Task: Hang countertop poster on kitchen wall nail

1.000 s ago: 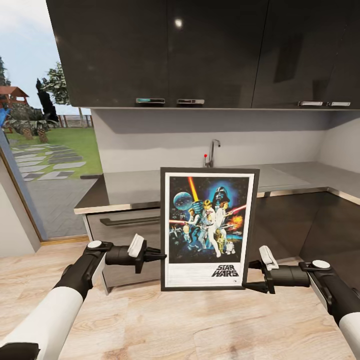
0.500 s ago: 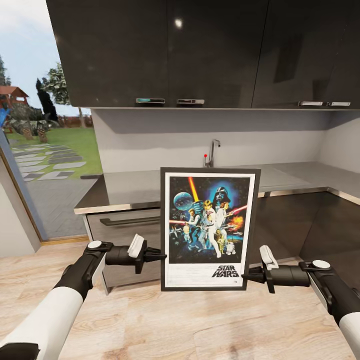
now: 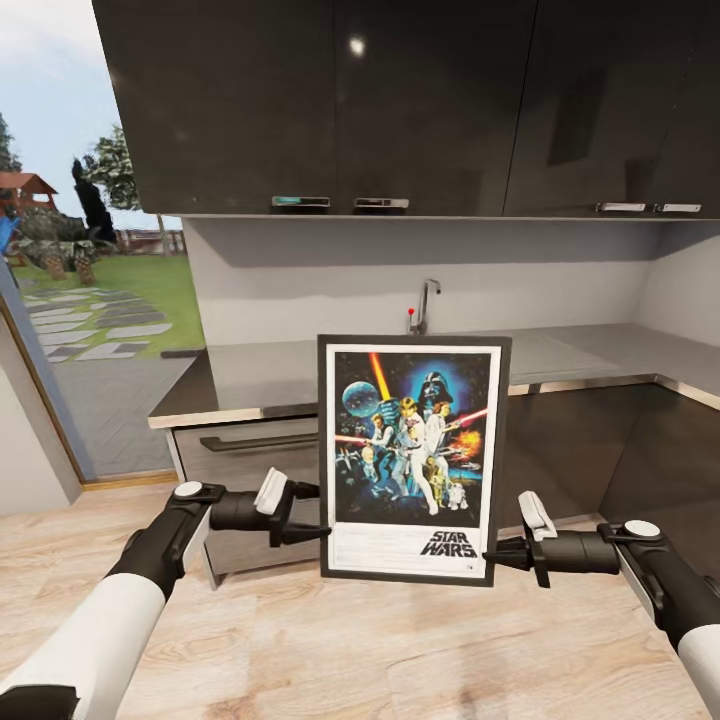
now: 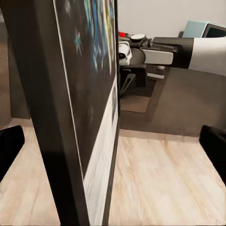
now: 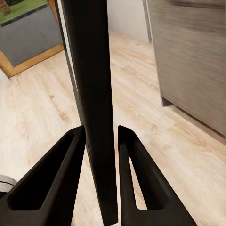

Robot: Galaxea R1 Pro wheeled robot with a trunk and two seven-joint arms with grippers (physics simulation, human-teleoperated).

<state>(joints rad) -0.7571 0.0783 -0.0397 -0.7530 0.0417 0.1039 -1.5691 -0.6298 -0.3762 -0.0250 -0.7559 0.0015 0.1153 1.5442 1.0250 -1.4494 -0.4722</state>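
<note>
The poster (image 3: pixel 412 458) stands upright in the air over the wooden floor, in front of the kitchen countertop (image 3: pixel 260 375). It shows colourful figures on dark blue inside a white border and black frame. My right gripper (image 3: pixel 492 555) is shut on its lower right edge; the right wrist view has both fingers (image 5: pixel 136 169) pressed against the black frame edge (image 5: pixel 92 70). At the poster's lower left edge my left gripper (image 3: pixel 311 512) is open. Its fingertips (image 4: pixel 9 148) stand wide apart on either side of the poster (image 4: pixel 80 94).
Glossy dark upper cabinets (image 3: pixel 400 100) hang above the countertop, which carries a chrome tap (image 3: pixel 428 300). Dark lower cabinets and a drawer front (image 3: pixel 250 450) stand just behind the poster. A glass door (image 3: pixel 80 300) to the garden is at left. Wooden floor (image 3: pixel 350 650) lies below.
The right gripper has shut on the poster's right edge. The left gripper has opened off the left edge. The poster has shifted slightly left.
</note>
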